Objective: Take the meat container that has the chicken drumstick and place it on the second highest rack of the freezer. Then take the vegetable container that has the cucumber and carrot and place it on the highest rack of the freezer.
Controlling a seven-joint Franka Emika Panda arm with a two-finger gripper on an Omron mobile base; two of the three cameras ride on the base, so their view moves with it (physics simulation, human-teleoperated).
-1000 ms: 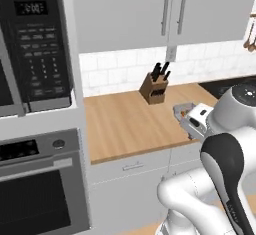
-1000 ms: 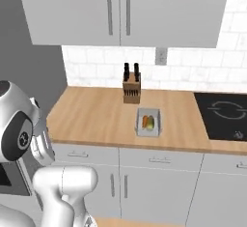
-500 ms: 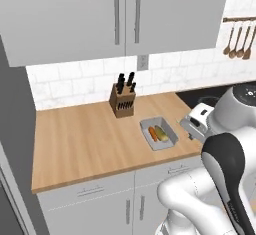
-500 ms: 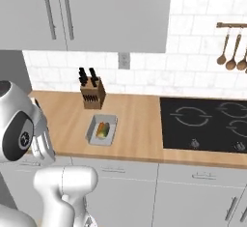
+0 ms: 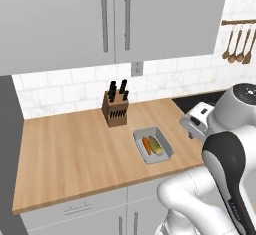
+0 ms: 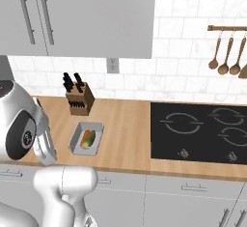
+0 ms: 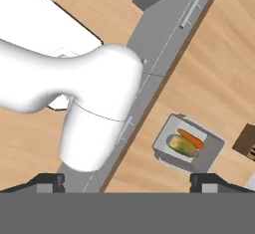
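Glossy white rounded arm [image 5: 200, 199], dark joint bands, grey hand

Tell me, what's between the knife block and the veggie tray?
Just bare wooden counter lies between the knife block and the vegetable container, clearest in the left base view.

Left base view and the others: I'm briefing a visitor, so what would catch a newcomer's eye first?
The grey vegetable container with a carrot and cucumber lies alone mid-counter, just in front of the knife block. The black cooktop fills the counter's right end, with wooden spoons hanging above. The robot's open pincer hangs above the counter's front edge.
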